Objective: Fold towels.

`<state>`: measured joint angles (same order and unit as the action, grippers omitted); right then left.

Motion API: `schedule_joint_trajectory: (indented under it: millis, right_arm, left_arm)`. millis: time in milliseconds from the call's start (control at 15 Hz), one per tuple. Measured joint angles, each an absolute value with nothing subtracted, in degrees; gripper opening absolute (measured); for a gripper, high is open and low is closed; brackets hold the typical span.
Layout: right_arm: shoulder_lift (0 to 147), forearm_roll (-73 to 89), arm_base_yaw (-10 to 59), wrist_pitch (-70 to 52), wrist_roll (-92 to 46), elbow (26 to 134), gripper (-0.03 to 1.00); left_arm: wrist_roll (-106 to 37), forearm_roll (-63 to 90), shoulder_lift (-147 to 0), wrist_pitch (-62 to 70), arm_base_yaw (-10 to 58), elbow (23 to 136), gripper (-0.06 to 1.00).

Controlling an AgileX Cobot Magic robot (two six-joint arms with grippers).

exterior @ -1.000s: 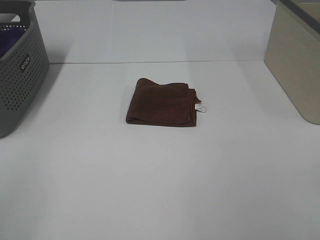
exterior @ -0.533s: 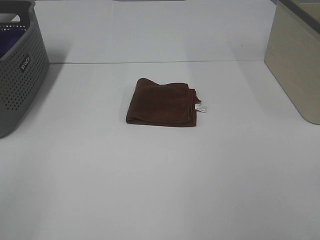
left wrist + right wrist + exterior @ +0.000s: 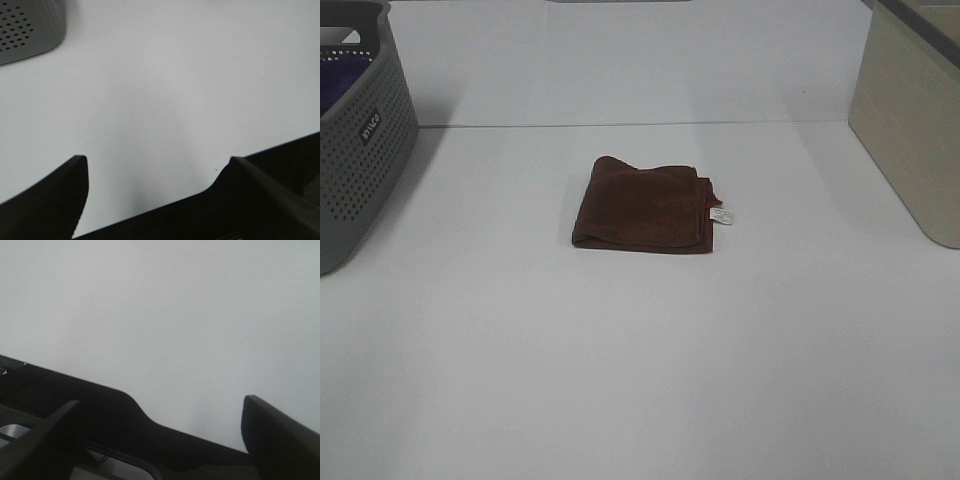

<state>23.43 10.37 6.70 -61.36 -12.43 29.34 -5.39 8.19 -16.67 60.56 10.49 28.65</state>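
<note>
The dark reddish-brown towel (image 3: pixel 645 205) lies folded in a rough square near the middle of the white table (image 3: pixel 640 340), with its small white tag (image 3: pixel 722 215) sticking out at the right edge. Neither arm shows in the exterior high view. My left gripper (image 3: pixel 157 162) is open and empty over bare table near the front edge. My right gripper (image 3: pixel 160 407) is open and empty, also over bare table by the edge. The towel is not in either wrist view.
A grey perforated basket (image 3: pixel 360 130) stands at the far left with purple fabric (image 3: pixel 340 75) inside; its corner shows in the left wrist view (image 3: pixel 30 27). A beige box (image 3: pixel 910 120) stands at the far right.
</note>
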Motion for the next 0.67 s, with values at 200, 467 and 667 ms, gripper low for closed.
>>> schedule_joint_trajectory:
  millis: [200,467,667]
  right_arm:
    - [23.32,10.37,6.7,-61.36,-12.43,29.34,0.81]
    - [18.56,11.0,2.52,-61.36,-12.43,29.34,0.81]
    - [11.06,11.06,-1.78,-61.36,-12.43,29.34,0.81]
  left_arm:
    - [-5.39,8.25,-16.67,60.56,9.0,28.65,0.72]
    - [-5.39,8.25,-13.92,60.56,0.92,28.65,0.72]
    - [-5.39,8.25,-6.47,60.56,-1.72,28.65,0.72]
